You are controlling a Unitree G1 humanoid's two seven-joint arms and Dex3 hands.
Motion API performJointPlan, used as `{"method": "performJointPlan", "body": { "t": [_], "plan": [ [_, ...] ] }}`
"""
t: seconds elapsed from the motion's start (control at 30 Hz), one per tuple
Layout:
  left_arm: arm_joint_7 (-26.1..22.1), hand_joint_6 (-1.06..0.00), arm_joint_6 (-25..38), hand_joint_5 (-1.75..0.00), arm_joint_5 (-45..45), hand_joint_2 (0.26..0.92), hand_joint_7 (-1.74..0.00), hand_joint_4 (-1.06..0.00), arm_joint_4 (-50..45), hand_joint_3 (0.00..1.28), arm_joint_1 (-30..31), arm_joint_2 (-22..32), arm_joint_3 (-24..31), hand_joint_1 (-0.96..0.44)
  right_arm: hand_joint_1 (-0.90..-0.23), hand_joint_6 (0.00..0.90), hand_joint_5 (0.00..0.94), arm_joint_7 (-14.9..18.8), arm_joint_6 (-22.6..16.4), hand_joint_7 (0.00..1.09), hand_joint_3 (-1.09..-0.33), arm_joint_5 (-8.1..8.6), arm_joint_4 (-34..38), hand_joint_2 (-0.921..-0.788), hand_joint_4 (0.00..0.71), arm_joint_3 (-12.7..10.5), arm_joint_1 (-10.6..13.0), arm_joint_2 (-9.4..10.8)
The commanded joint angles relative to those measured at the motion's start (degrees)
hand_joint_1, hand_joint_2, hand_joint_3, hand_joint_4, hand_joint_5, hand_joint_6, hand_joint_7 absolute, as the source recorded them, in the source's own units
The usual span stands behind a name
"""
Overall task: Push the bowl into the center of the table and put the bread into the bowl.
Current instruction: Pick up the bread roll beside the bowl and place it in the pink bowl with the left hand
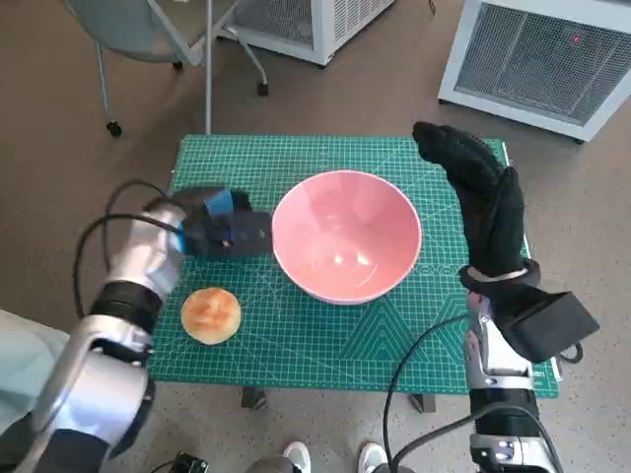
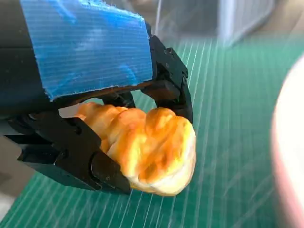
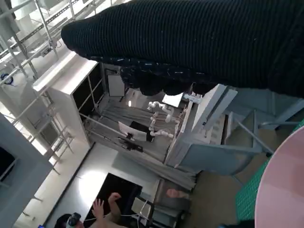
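Pink and glossy, the bowl (image 1: 345,212) stands about mid-mat (image 1: 296,158), upright, with nothing in it. The left hand (image 1: 222,232) sits just beside the bowl's left rim, low over the mat; whether it touches the rim is not clear from the head view.

The left wrist view shows what that hand has: a golden, knotted piece of bread (image 2: 152,147), clamped between the black fingers (image 2: 71,152) under the blue-taped back (image 2: 85,42). The bread hangs above the green mat, with the bowl's pale rim (image 2: 289,156) blurred at the picture's edge, near but apart. In the head view the hand hides this bread.

A second piece, a round bun (image 1: 210,314), lies flat on the mat near its front left corner, apart from the bowl and beside the left forearm.

The right hand (image 1: 483,202) is raised to the right of the bowl, clear of it. Its gloved fingers are stretched out and it holds nothing. In its own wrist view the glove (image 3: 190,42) is a dark band, with a slice of the bowl (image 3: 282,190) in one corner and a person (image 3: 102,211) far off.

Beyond the table stand a chair (image 1: 148,30) and a white unit (image 1: 537,59) on the floor.
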Motion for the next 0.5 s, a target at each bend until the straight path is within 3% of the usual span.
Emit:
{"method": "performJointPlan", "body": {
  "t": [0.03,0.1,0.27,0.5],
  "plan": [
    [0.4,-0.74,-1.94,-1.18,-4.85,0.909,-0.99,-0.72,-16.33,0.03,4.33,4.46,6.44,0.0,-0.736,-0.001,0.001,-0.15,0.53,0.58,-0.741,0.61,0.25,-0.921,0.185,-0.06,1.16,0.59],
    [0.39,-0.69,-2.14,-1.23,-5.87,0.913,-1.05,-0.69,-20.74,0.06,5.8,5.13,8.1,0.0,-0.736,0.0,0.001,-0.12,0.57,0.58,-0.741,0.62,0.18,-0.921,0.186,-0.06,1.2,0.59],
    [1.99,-0.71,-4.44,-1.18,-8.13,0.895,-1.01,-0.74,-33.08,0.06,10.15,5.92,12.32,0.0,-0.736,-0.001,0.001,-0.04,0.75,0.58,-0.741,0.65,0.03,-0.921,0.185,0.01,1.22,0.62],
    [7.5,-0.73,-9.23,-1.21,-7.39,0.895,-0.93,-0.77,-43.93,0.05,15.05,3.45,13.76,0.0,-0.734,-0.001,0.001,0.17,0.93,0.57,-0.741,0.93,-0.16,-0.921,0.185,-0.03,1.32,0.57]
  ]
}}
